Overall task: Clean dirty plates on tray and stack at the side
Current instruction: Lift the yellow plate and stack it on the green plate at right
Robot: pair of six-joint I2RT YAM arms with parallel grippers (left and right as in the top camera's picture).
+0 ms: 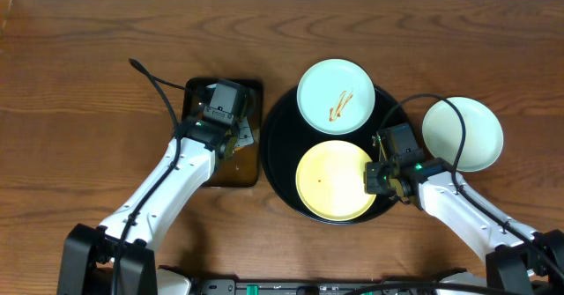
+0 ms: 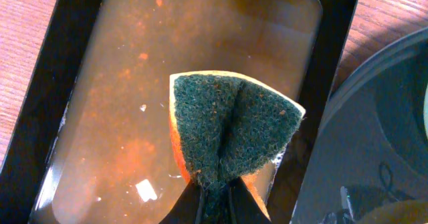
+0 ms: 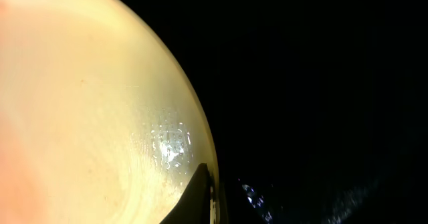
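2 in tray, mint plate, yellow plate pinched by right tool, left tool clamping sponge over brown-water pan

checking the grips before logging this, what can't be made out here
Overhead: the sponge is mostly hidden under the wrist of the left arm.
Right wrist: only one of the right fingers shows at the yellow plate's rim; the bottom edge cuts the rest, grip unclear.
Left wrist: brown water clouds the pan's floor.

The brown wooden worktop carries a round black tray at centre, a rectangular black pan at its nine o'clock, and a mint plate at three o'clock.
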